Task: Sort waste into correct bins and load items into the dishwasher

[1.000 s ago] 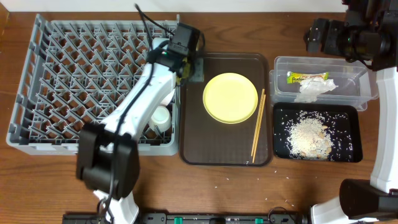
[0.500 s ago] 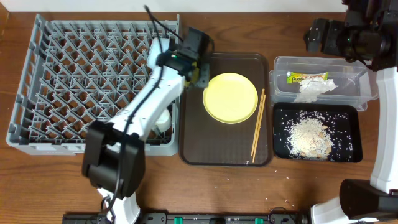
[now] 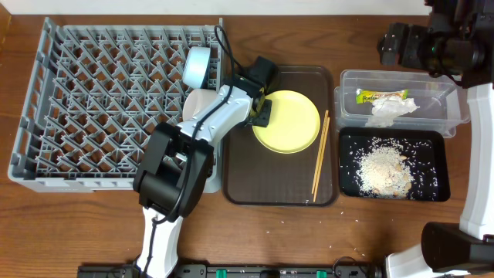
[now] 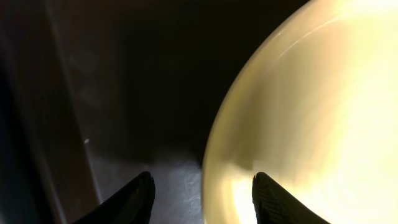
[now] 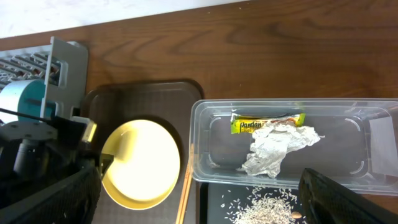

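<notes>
Now left hand [image 3: 261,108] moved from rack [image 3: 100,93] to yellow plate [image 3: 293,127], opened

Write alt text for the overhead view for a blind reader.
The left gripper, jaws open, is at the left rim of a yellow plate on a brown tray, with chopsticks lying right of the plate. A grey dish rack fills the left; at right, a clear tub holds a wrapper and napkin, beside a black tray of rice.
</notes>
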Robot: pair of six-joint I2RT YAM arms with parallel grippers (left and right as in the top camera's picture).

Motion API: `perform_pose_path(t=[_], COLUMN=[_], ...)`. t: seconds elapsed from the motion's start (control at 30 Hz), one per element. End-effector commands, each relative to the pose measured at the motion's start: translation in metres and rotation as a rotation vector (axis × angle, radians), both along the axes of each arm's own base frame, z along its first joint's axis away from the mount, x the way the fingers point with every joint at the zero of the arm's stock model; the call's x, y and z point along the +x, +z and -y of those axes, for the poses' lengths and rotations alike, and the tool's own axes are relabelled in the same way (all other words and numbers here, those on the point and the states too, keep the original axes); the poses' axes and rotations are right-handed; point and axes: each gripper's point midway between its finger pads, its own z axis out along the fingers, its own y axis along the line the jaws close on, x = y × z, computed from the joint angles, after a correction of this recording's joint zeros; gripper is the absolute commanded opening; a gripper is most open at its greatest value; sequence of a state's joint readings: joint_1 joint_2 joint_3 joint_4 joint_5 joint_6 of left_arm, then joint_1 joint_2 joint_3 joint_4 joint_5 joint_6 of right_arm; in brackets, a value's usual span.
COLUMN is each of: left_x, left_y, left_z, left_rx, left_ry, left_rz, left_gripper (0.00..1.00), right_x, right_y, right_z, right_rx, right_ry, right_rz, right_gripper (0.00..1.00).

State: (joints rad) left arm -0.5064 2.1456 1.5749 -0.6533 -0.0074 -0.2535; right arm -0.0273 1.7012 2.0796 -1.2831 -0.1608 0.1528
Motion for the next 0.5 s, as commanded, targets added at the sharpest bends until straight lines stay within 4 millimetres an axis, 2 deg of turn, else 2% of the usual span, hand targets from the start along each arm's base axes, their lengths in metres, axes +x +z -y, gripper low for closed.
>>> perform_pose_path(t=[0.0, 0.13, 0.2, 0.3, 0.47], left_x=[-0.004, -0.008, -0.010, -0.011, -0.010], left_y=[-0.016, -0.029, -0.036, -0.039, -0.037], left_z=[0.000, 0.012, 0.015, 0.015, 0.012], left_rx=[0.035, -0.012, -0.028, -0.029, -0.037], left_ry=[-0.016, -0.036, -0.041, -0.040, -0.032], left_rz=[-0.019, -0.052, -0.071, -0.079, -0.081], left_gripper=[0.52, 0.51, 0.36, 0.08, 0.07], right_x=[0.000, 0.000, 0.000, 0.000, 0.000], right_y=[-0.002, -0.002, -0.002, -0.002, -0.002], right_z=[-0.003, -0.003, -0.003, -0.003, -0.003], right_rx=[0.008, 0.008, 0.008, 0.008, 0.008], right_ry=[0.000, 0.000, 0.000, 0.000, 0.000], right_rz=[-0.007, -0.007, -0.007, -0.007, -0.007], right_gripper=[0.99, 0.99, 0.99, 0.99, 0.99])
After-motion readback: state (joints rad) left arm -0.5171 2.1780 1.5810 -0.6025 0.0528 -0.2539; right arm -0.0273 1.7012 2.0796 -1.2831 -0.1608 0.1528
